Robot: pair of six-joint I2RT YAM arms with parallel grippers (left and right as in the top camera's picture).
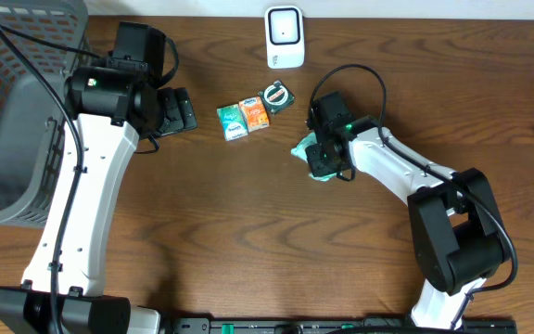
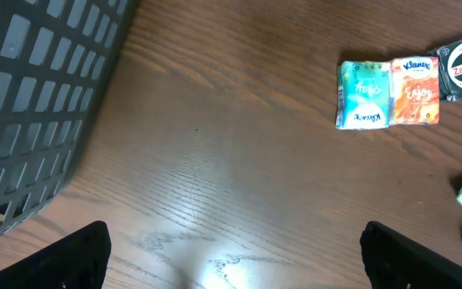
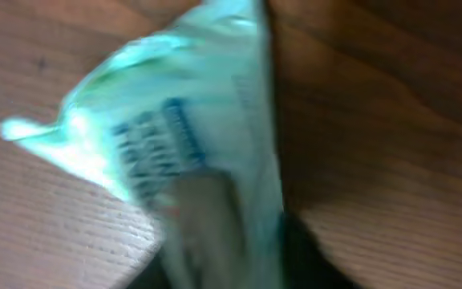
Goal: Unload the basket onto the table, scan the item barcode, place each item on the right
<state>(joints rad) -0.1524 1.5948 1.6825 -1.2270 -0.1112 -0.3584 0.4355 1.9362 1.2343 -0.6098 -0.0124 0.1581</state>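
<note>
We see a brown wooden table (image 1: 248,241) from above, with two white-and-black robot arms. The item we take to be the one for scanning, a small mint-green packet (image 1: 303,148), lies right of centre, nearer us than the white scanner (image 1: 285,37) at the far edge and well apart from it. The right gripper (image 1: 323,161) sits directly over the packet and covers most of it. In the right wrist view the packet fills the blurred frame, its printed face tilted and one corner pointing left. We cannot tell whether the fingers are clamped on it or only around it. The left gripper (image 2: 233,237) hangs with its fingers wide apart and nothing between them, near a grey basket (image 1: 7,111). A green tissue pack (image 1: 233,122), an orange tissue pack (image 1: 255,114) and a square dark green box lie in a row between the arms. We judge the packet to be light, soft and crinkly with a slick film skin, so it would buckle under a hard squeeze and could slip or twist in a loose one. We would take it along a sealed edge, keeping the fingers off the print, since we cannot make out the barcode.
</note>
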